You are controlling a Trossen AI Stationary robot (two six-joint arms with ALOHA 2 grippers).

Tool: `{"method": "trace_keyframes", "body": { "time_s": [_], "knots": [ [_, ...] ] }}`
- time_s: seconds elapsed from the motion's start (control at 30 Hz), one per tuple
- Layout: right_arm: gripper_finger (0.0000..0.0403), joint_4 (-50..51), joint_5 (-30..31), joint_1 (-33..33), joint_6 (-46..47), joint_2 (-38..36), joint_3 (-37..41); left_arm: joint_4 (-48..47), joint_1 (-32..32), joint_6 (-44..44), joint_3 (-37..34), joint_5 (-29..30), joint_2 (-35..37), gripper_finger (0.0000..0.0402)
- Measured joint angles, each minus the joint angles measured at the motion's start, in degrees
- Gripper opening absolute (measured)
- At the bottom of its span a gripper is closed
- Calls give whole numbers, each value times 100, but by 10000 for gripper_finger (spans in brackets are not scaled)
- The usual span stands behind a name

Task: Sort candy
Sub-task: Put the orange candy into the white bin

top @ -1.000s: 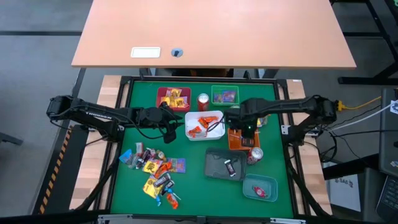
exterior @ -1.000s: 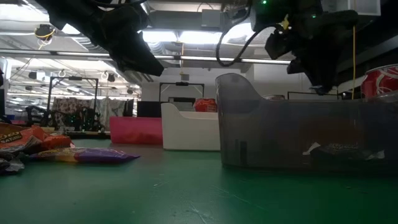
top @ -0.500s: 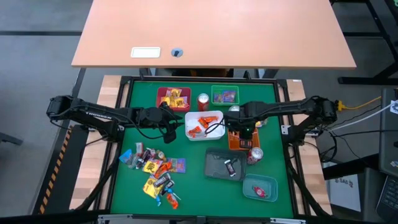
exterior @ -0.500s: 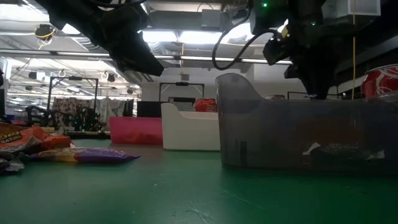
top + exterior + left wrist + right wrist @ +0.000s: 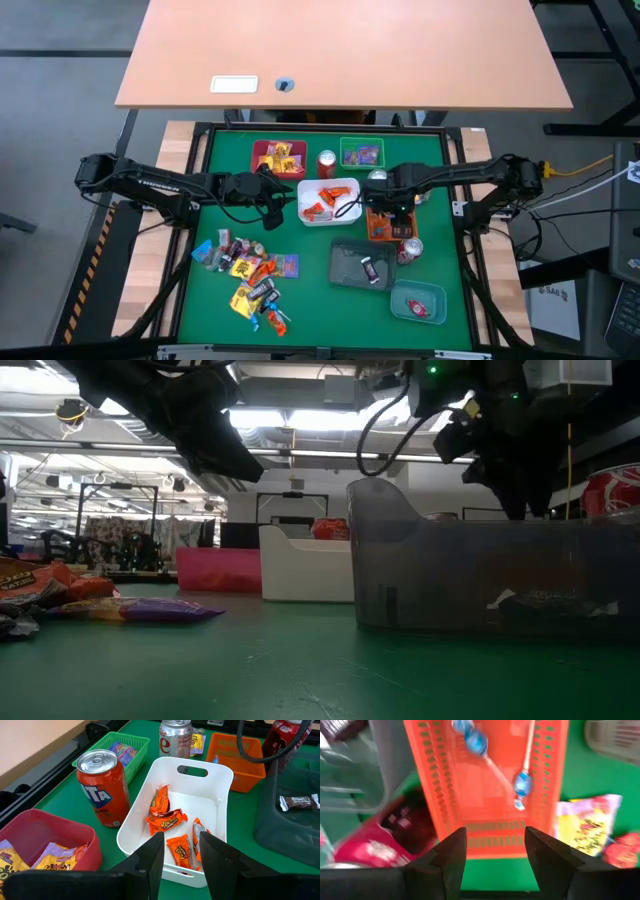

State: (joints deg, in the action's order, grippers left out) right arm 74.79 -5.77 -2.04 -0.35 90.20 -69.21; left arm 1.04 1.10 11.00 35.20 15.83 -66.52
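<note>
Small wrapped candy (image 5: 255,275) mostly lies loose on the green desk (image 5: 310,300), some sits in trays, both grippers' fingers spread.

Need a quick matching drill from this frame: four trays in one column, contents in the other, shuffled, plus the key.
Trays:
1. white tray
2. orange tray
3. red tray
4. grey tray

Contents:
A. two blue-wrapped sweets
B. one dark-wrapped bar
C. orange peanut-butter-cup packs
D. yellow-wrapped candy

Pairs: 1-C, 2-A, 3-D, 4-B
</note>
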Motion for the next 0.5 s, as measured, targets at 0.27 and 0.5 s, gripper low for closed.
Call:
{"method": "trace_keyframes", "body": {
  "time_s": [0.27, 0.5],
  "knots": [
    [190, -64, 267, -1034, -565, -709, -2, 2, 0, -2, 2, 2, 0, 114],
    [189, -757, 270, -2495, -936, -843, 154, 4, 0, -2, 2, 2, 0, 114]
  ]
}}
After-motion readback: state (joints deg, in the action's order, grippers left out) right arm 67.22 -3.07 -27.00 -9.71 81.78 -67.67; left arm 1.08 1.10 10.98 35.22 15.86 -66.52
